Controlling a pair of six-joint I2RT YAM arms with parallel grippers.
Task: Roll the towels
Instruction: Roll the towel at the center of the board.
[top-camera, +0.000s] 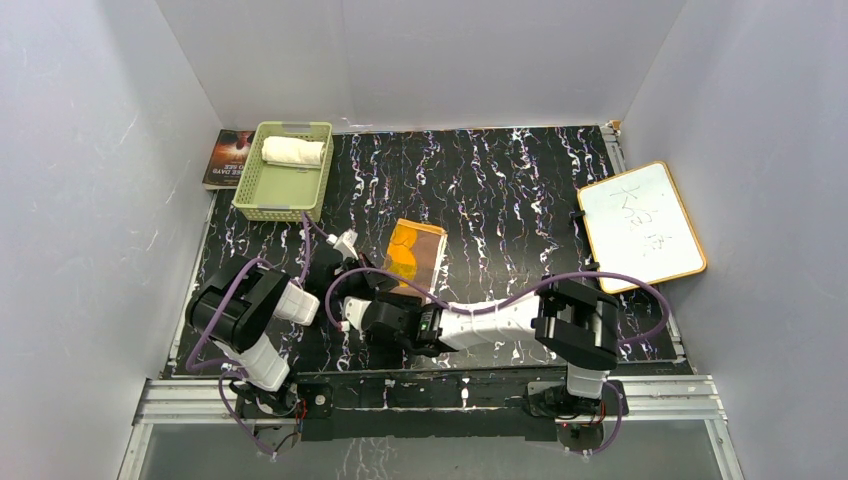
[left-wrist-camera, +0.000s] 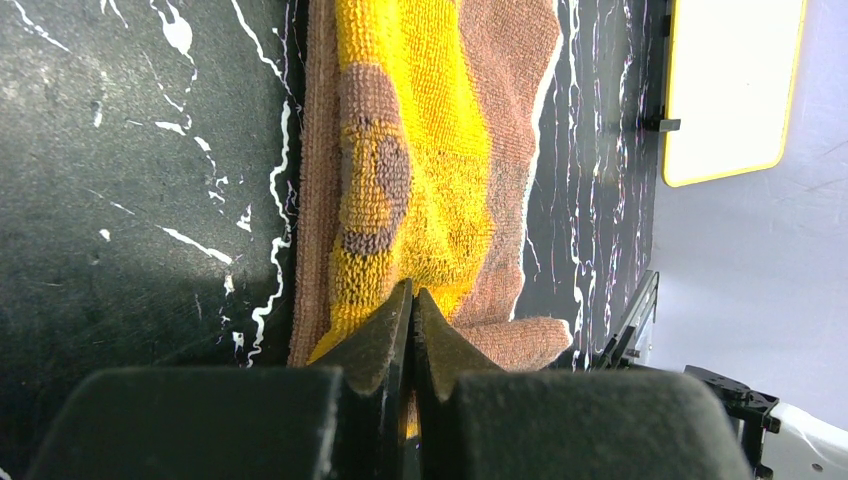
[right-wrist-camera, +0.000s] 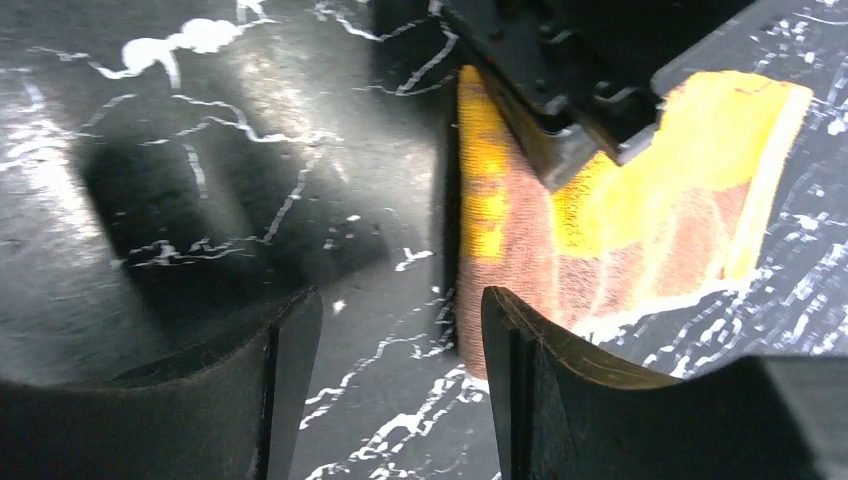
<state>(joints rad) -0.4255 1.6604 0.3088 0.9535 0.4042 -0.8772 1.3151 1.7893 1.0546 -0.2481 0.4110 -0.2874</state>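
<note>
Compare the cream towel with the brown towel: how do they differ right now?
The cream towel is rolled; the brown towel lies unrolled. The cream towel sits in the green basket; the brown towel is on the table, pinched by the left gripper. Both are small cloths.

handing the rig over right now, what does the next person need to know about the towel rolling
Left gripper: shut, apparently pinching the near edge of the brown towel.
Right gripper: open, holding nothing, low over the table just beside that towel.
Cream towel: rolled, lying in the green basket at the far left.
Brown towel: lying flat mid-table, not yet rolled.
Done: cream towel. Left: roll the brown one.
</note>
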